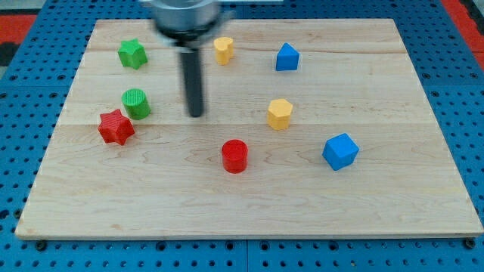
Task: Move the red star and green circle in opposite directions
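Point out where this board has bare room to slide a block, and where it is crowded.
Bare: the whole strip along the view's bottom below the red cylinder and lower blue block, and the right part beyond the upper blue block. Crowded: the left side, where the red star and green circle sit nearly touching, my tip just to their right.

Blurred grey metallic arm housing (185, 15), straight dark cylindrical rod, my tip (197, 115)
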Motion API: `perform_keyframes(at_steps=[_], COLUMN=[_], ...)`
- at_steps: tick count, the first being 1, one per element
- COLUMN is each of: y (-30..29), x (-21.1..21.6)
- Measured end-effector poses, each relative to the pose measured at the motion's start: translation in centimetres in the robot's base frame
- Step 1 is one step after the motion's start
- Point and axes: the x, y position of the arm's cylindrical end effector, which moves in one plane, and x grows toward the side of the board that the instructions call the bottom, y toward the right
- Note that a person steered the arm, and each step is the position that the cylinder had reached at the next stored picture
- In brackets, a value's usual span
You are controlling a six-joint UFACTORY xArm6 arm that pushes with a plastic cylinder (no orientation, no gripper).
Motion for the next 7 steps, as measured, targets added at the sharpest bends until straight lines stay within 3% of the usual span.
perform_keyframes(at_steps=[2,3,4,6,7], y=[-5.3,-8.9,-6.6,-11.3,-8.3], x=[4.2,4.1,3.2,-0.4,-1.2])
